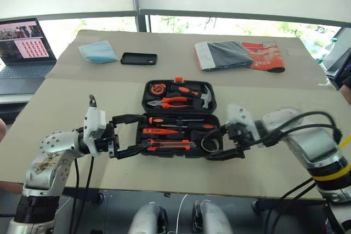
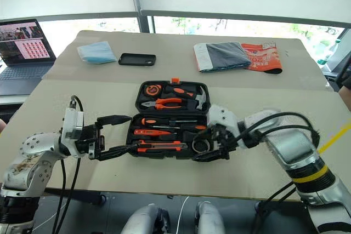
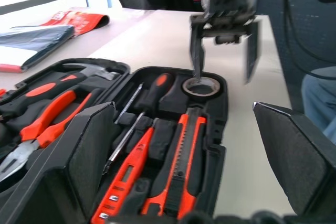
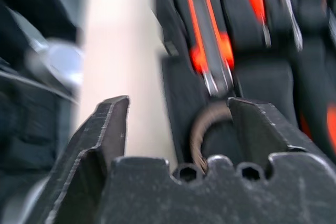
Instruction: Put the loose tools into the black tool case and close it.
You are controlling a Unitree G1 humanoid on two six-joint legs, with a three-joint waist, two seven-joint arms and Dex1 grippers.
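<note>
Nearest of all, the left gripper [image 1: 125, 135] reaches in level from the robot's left, its two black fingers spread wide at the case's near left corner, one at the rim, the other by the knife's end, holding nothing. Opposite it, the right gripper [image 1: 226, 145] tilts down over the case's right end with its fingers parted. One finger [image 3: 196, 56] dips into the ring of the small dark tape roll [image 3: 201, 86], which sits flat in its round pocket, and neither finger clamps it.

My guess is the roll has been seated and the step in hand is getting clear to shut the lid. Done well, that right hand should lift straight out so the finger does not drag the roll from its pocket. Then both grippers should get behind the far half and swing it over evenly, checking nothing stands proud.

Between the grippers lies the black hard-plastic clamshell tool case [image 1: 148, 104], open flat in the middle of the tan counter [image 1: 66, 108]. Its near half holds the orange-and-black utility knife [image 1: 170, 146] along the front, then the thin all-orange screwdriver [image 1: 156, 131], then an orange-and-black-handled screwdriver [image 1: 175, 120]. Its far half carries the orange-handled pliers [image 1: 171, 102] and steel-headed hammer [image 1: 205, 98], with a small orange latch [image 1: 179, 80] at the far edge.
</note>
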